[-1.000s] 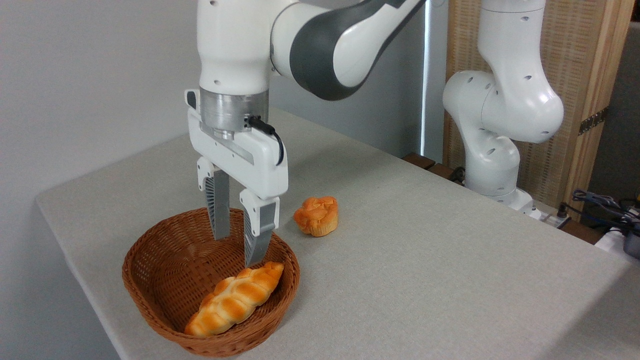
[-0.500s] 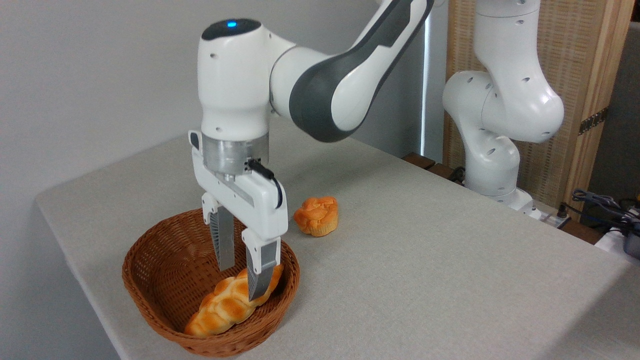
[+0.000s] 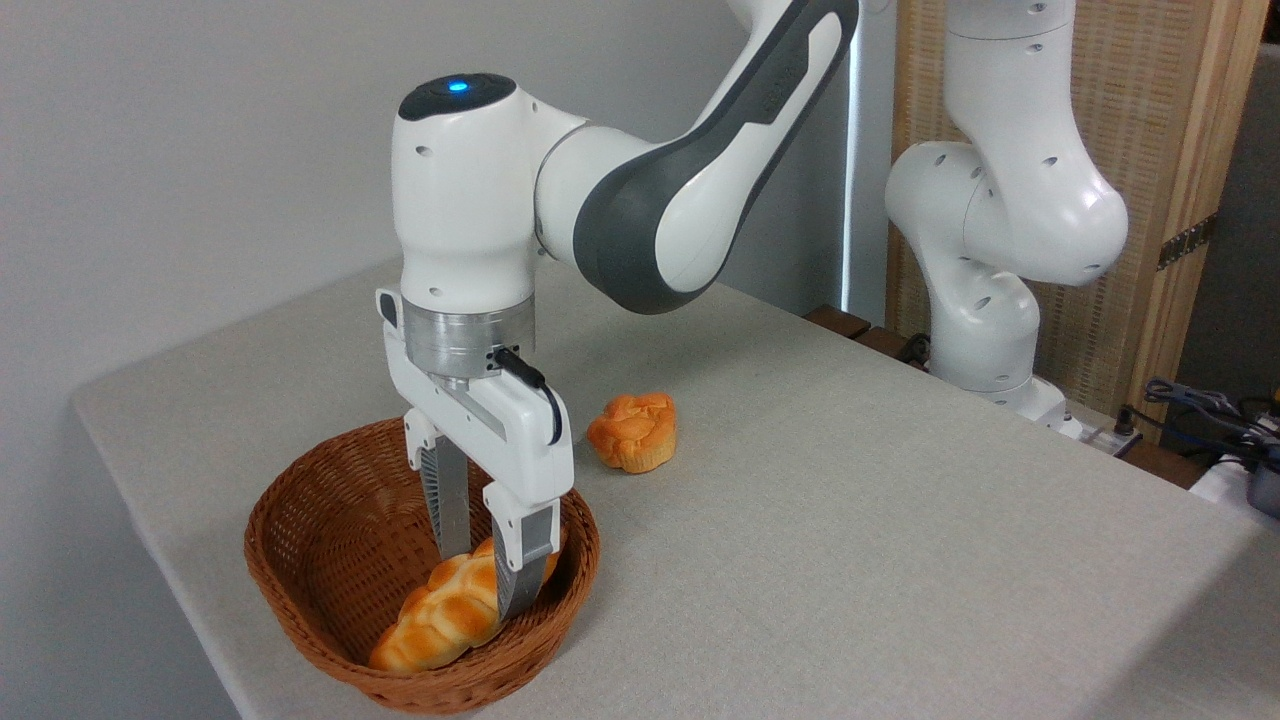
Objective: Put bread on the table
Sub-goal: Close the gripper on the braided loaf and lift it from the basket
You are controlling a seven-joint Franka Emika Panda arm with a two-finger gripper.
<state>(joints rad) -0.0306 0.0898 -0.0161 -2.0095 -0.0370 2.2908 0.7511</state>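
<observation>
We judge bread [image 3: 450, 610] light, soft; gripper [image 3: 490, 575] jaws apart, straddling its upper end in basket [image 3: 300, 560], nothing clamped yet.

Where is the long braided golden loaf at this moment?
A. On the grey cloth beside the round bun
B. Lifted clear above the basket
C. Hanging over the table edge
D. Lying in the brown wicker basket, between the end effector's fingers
D: the long braided golden loaf lies in the brown woven wicker basket, with the end effector straddling its upper end.

golden-orange braided bread [image 3: 440, 620], brown woven basket [image 3: 300, 540], grey-beige table [image 3: 850, 520]
</observation>
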